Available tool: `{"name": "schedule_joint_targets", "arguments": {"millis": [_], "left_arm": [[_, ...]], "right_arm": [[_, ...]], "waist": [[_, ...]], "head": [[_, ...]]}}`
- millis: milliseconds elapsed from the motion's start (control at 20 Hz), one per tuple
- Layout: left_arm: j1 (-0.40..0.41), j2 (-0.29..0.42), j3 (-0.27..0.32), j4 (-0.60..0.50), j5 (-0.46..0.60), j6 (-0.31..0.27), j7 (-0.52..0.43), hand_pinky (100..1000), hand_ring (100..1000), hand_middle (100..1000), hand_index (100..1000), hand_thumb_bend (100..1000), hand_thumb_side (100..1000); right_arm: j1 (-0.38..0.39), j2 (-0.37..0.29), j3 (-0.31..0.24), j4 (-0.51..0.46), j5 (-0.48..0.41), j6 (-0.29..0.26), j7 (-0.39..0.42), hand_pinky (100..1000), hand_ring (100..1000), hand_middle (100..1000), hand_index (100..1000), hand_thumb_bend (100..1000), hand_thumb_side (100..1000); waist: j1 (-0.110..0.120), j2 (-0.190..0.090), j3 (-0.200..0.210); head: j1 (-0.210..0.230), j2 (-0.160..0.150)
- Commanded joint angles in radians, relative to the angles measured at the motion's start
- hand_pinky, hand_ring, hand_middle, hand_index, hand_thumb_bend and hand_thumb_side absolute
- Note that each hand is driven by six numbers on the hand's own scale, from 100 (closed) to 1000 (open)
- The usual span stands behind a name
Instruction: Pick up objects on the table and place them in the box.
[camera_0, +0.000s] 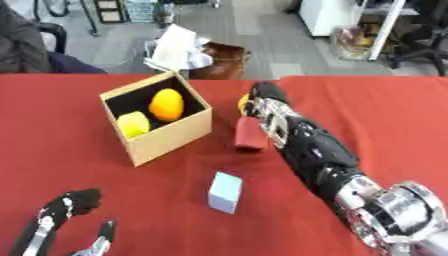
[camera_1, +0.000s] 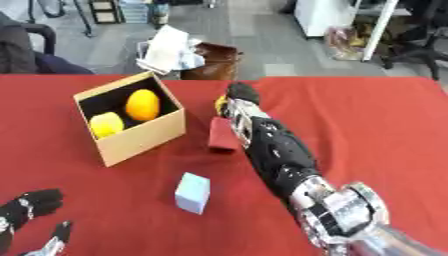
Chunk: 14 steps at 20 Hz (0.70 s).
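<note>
1 yellow object (camera_0: 244, 102) touches right hand's (camera_0: 267, 107) fingers (camera_0: 265, 91).

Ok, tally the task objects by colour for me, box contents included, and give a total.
Orange: 1, in the box - orange object
Yellow: 2 - yellow object in the box, yellow thing at the right hand
Red: 1 - red block
Light blue: 1 - blue block
Total: 5

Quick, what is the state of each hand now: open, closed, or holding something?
Left hand: open, idle at the lower left corner, holding nothing.
Right hand: over a small yellow object beside the red block; whether its fingers grip anything cannot be told.
</note>
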Motion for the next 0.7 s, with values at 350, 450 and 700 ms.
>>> {"name": "schedule_joint_targets", "arguments": {"millis": [350, 450, 700], "left_arm": [[-0.013, 0.000, 0.005, -0.021, 0.003, -0.002, 0.000, 777, 738, 711, 826, 296, 351], [-0.013, 0.000, 0.005, -0.021, 0.004, -0.002, 0.000, 777, 738, 711, 826, 296, 352], [-0.013, 0.000, 0.006, -0.021, 0.005, -0.002, 0.001, 777, 738, 711, 826, 295, 352]], "right_arm": [[0.016, 0.003, 0.000, 0.035, 0.053, 0.012, -0.025, 718, 762, 866, 937, 192, 445], [0.016, 0.003, -0.001, 0.039, 0.057, 0.013, -0.014, 708, 752, 850, 924, 194, 409], [0.020, -0.002, -0.006, 0.048, 0.054, 0.024, -0.001, 573, 597, 636, 768, 154, 100]], "waist": [[0.000, 0.013, 0.002], [0.000, 0.014, 0.002], [0.000, 0.016, 0.001]], "head": [[-0.006, -0.014], [-0.007, -0.014], [-0.008, -0.013]]}}
